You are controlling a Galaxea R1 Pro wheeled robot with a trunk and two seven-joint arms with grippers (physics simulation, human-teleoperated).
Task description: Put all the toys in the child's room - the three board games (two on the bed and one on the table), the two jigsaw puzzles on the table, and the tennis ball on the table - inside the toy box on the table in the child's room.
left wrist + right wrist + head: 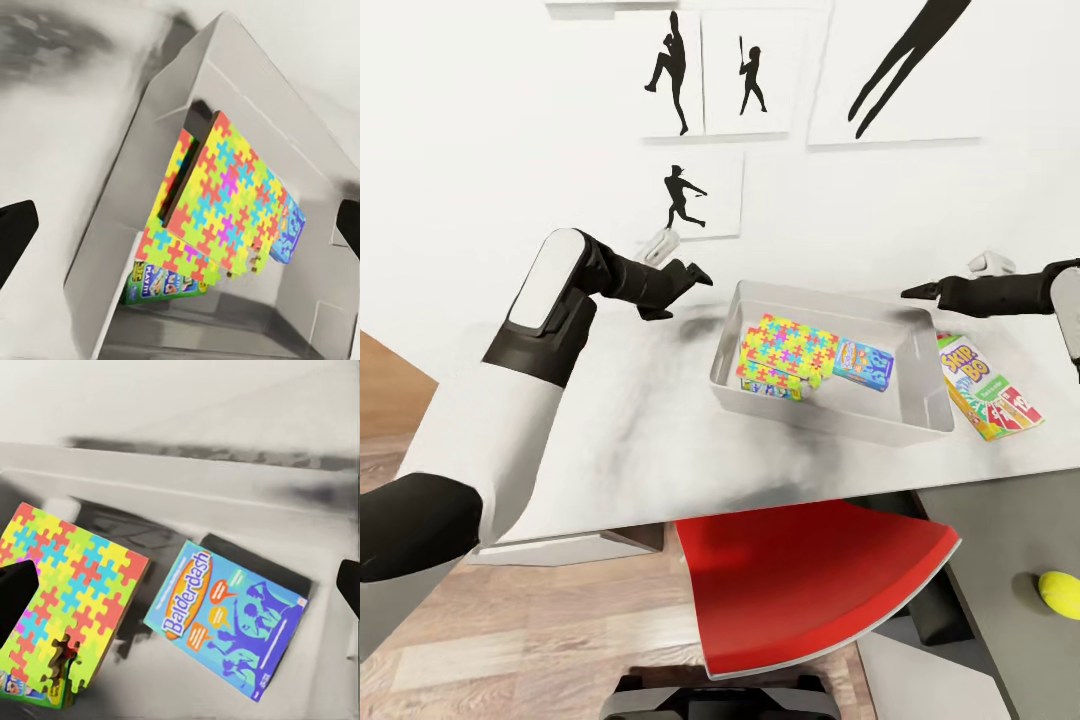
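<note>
Red and curved, the chair seat sits closest beneath my head camera, tucked partly under the white table. My landmark is the grey toy box, which stands on that table. Inside the toy box lie two bright jigsaw puzzles, stacked with one slightly offset over the other, and under their near corner a green board game peeks out. Just beside the puzzles, toward the toy box's right wall, rests the blue Balderdash box, lying flat on the floor of the box and apart from the puzzles. Outside the toy box, just beside its right wall, the Skip-Bo game lies flat on the table. The yellow tennis ball sits well away from the toy box, on a darker grey surface near the right edge of my head view. My left gripper hangs above the table, just left of the toy box, its fingers spread wide with nothing between them. My right gripper hovers over the toy box's far right corner, likewise spread apart and holding nothing. Silhouette pictures of ball players hang on the wall beyond the toy box.
</note>
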